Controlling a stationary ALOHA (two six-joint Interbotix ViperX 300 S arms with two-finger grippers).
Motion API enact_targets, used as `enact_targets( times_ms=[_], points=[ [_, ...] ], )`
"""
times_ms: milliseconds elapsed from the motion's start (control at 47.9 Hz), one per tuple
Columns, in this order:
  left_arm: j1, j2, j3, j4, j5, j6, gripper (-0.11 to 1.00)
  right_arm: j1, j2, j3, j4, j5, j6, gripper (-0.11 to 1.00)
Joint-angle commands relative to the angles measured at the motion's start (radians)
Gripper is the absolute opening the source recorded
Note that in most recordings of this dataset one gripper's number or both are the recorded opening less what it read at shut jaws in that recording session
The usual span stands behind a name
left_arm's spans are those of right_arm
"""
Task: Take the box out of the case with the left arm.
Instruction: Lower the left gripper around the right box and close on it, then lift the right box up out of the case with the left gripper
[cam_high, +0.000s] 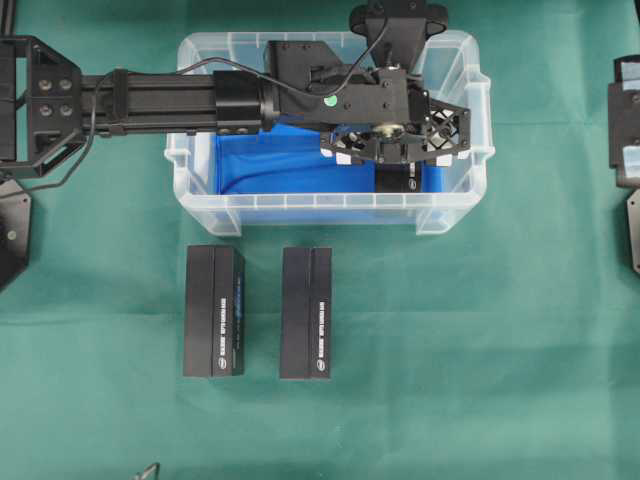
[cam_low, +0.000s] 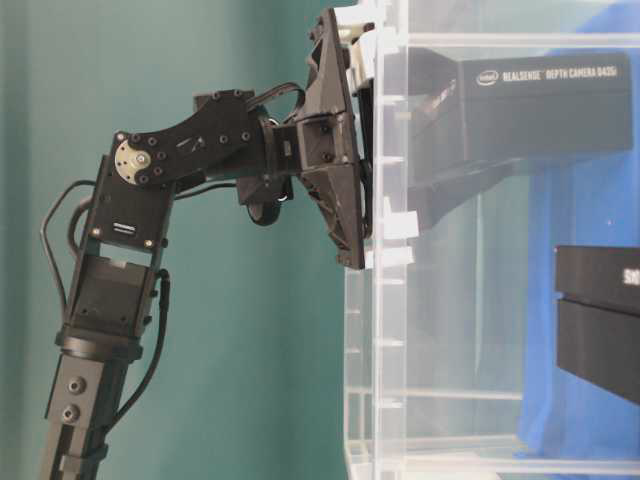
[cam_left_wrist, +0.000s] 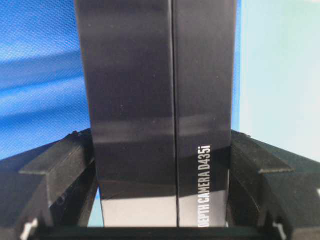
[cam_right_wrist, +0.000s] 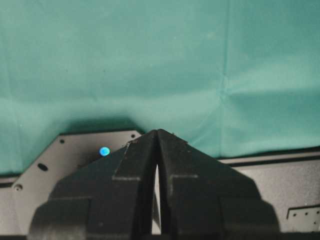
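Box (cam_left_wrist: 157, 120) seen filling gap between left gripper (cam_left_wrist: 160, 165) fingers (cam_left_wrist: 60, 170); both long sides met by pads, so box gripped across narrow width. Box judged stiff cardboard, light, smooth, possibly slippery; long flat sides best hold, grip kept square. Box located inside case (cam_high: 200, 205), right end, over blue cloth (cam_high: 265, 160). Right gripper (cam_right_wrist: 157, 180) parked, jaws closed on nothing.
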Motion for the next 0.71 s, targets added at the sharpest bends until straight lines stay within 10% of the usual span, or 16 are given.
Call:
enact_targets(
  times_ms=[0,689],
  points=[
    [-0.003,-0.023,-0.017,0.003,-0.008,0.000,0.61,-0.002,-0.002,-0.009,0.002,-0.002,0.000,0.02],
    [-0.009,-0.097,-0.069,0.002,0.109,-0.002,0.61,-0.002,-0.002,-0.009,0.002,-0.002,0.000,0.02]
  ],
)
